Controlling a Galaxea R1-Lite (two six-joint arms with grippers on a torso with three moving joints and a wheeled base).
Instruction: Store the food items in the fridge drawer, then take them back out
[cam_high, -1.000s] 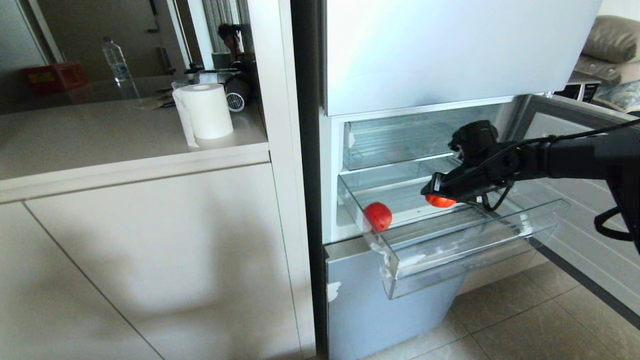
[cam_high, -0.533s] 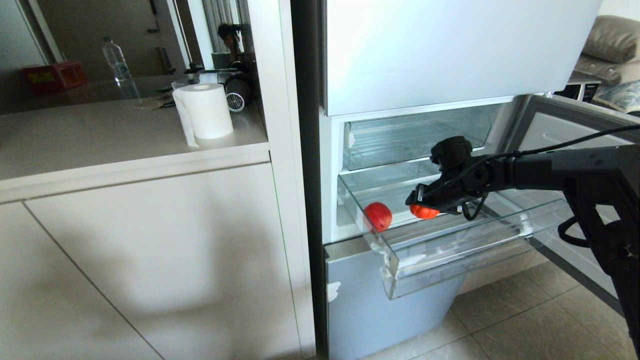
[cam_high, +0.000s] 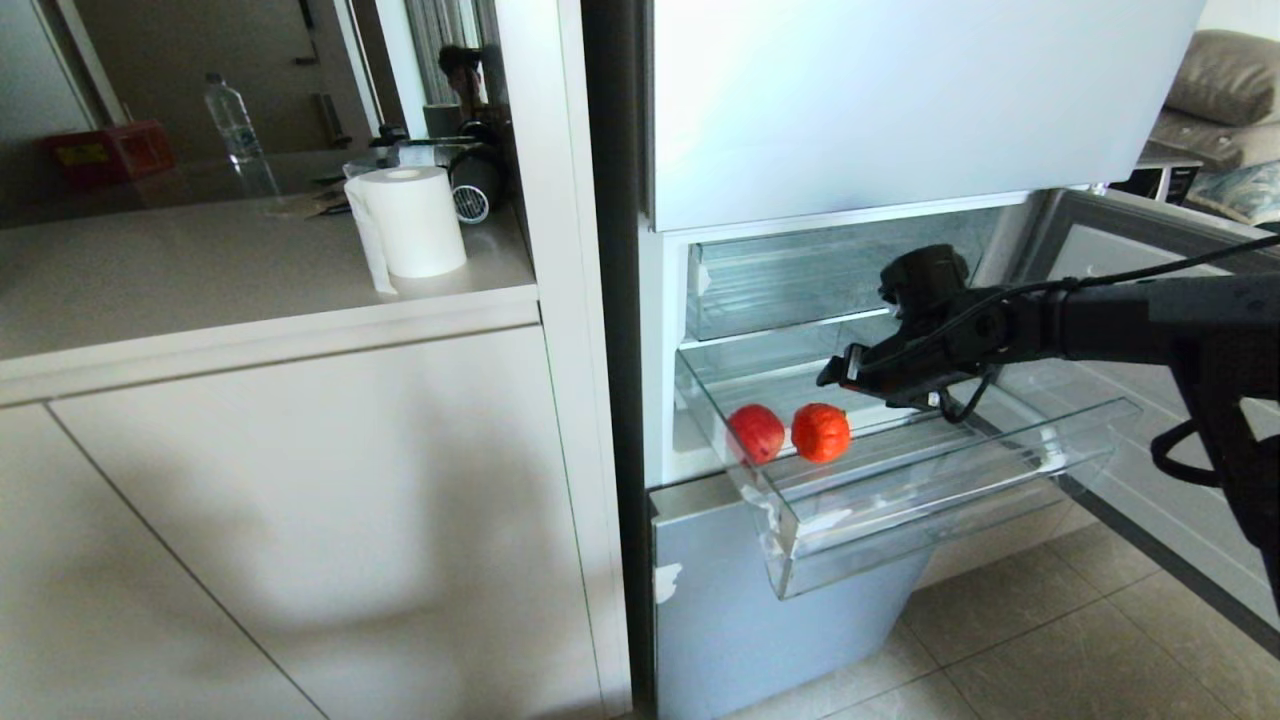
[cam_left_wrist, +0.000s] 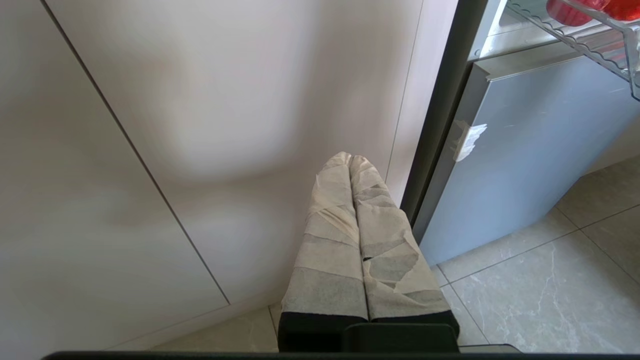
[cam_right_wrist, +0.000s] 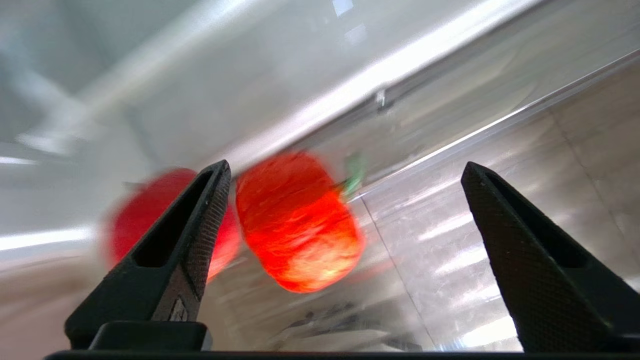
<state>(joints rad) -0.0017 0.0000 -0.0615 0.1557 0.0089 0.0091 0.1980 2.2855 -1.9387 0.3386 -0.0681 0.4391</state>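
Note:
Two red food items lie side by side at the left end of the pulled-out fridge drawer (cam_high: 950, 530): a smooth apple-like one (cam_high: 756, 433) and a ribbed pumpkin-like one (cam_high: 821, 432). My right gripper (cam_high: 838, 372) hovers just above and to the right of them, open and holding nothing. In the right wrist view the pumpkin-like piece (cam_right_wrist: 297, 225) lies free beyond the spread fingers of the right gripper (cam_right_wrist: 346, 166), with the apple-like piece (cam_right_wrist: 140, 210) partly behind one finger. My left gripper (cam_left_wrist: 350, 159) is parked low by the cabinet front, its taped fingers shut.
A shallower clear upper drawer (cam_high: 800, 280) sits above the open one. The fridge door (cam_high: 1150, 260) stands open on the right. On the counter to the left are a paper roll (cam_high: 412, 222) and a water bottle (cam_high: 232, 120). Tiled floor (cam_high: 1050, 650) lies below.
The right gripper opened and let go of the pumpkin-like piece, which now rests on the drawer floor beside the apple-like one. The gripper then rose a little.

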